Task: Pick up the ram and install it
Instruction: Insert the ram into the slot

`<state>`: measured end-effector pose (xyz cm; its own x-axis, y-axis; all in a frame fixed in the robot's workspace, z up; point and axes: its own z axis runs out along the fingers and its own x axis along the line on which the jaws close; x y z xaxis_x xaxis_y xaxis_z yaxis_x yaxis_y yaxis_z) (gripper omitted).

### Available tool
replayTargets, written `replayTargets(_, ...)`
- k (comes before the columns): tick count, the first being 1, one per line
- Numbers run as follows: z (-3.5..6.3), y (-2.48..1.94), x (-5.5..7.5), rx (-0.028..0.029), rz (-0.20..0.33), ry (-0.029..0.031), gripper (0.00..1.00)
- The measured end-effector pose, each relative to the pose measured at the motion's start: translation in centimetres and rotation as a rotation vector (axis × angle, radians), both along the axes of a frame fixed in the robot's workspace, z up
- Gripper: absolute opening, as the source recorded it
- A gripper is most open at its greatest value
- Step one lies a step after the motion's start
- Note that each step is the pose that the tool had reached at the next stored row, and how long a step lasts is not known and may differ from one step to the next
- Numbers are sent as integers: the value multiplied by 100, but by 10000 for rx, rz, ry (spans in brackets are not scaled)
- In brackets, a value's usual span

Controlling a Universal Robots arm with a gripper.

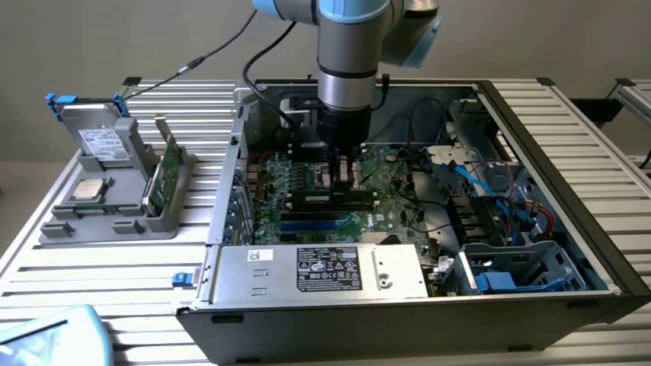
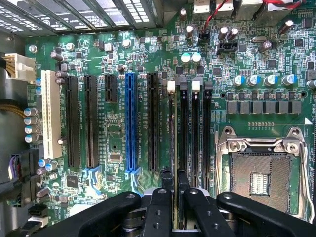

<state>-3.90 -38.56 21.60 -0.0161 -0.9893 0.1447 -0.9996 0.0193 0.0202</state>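
Grips slim dark ram stick (image 2: 173, 133) in nearly shut black hand (image 2: 175, 178) just over green motherboard (image 2: 148, 54), risking a jam if skewed.

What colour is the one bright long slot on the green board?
Blue. The slot shows best in the wrist view.

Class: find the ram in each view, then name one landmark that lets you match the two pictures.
Exterior view: the ram is a dark bar under the gripper, low over the motherboard.
Wrist view: the ram is seen edge-on, clamped in the gripper, at the side of the memory slots nearest the blue slot.
Shared landmark: the blue slot.
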Motion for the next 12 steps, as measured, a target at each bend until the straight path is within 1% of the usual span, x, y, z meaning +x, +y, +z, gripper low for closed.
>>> replayTargets(4,1,16,0,-11,1,1,15)
replayTargets(7,0,21,1,-23,3,0,15)
replayTargets(12,1,23,0,-62,11,1,15)
